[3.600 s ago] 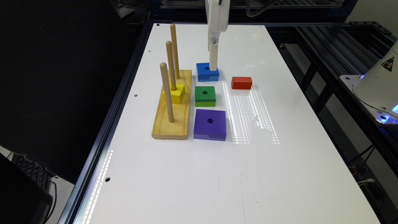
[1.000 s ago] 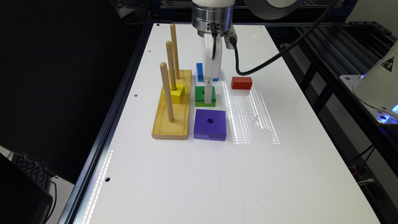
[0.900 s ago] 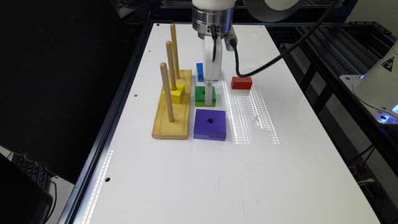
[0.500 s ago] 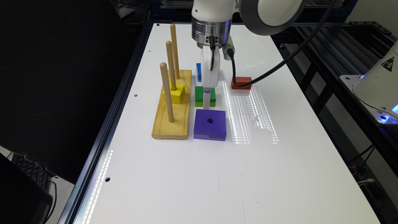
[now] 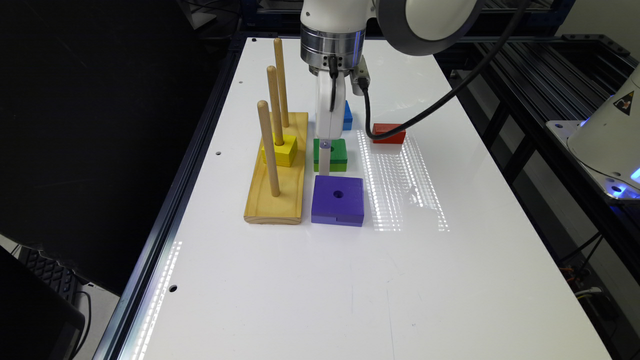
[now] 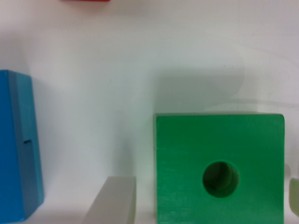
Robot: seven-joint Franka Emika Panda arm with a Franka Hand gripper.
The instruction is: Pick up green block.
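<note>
Your pincer (image 6: 205, 200) is standing apart, fingers (image 6: 112, 200) straddling the green block (image 6: 219, 168); blue block (image 6: 18, 149) lying just beyond one finger

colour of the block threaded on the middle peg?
Yellow block, clearest in the exterior view.

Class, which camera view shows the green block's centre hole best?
The wrist view: the green block appears large from above, its hole plain. In the exterior view the block is small, the gripper covering part of it.
</note>
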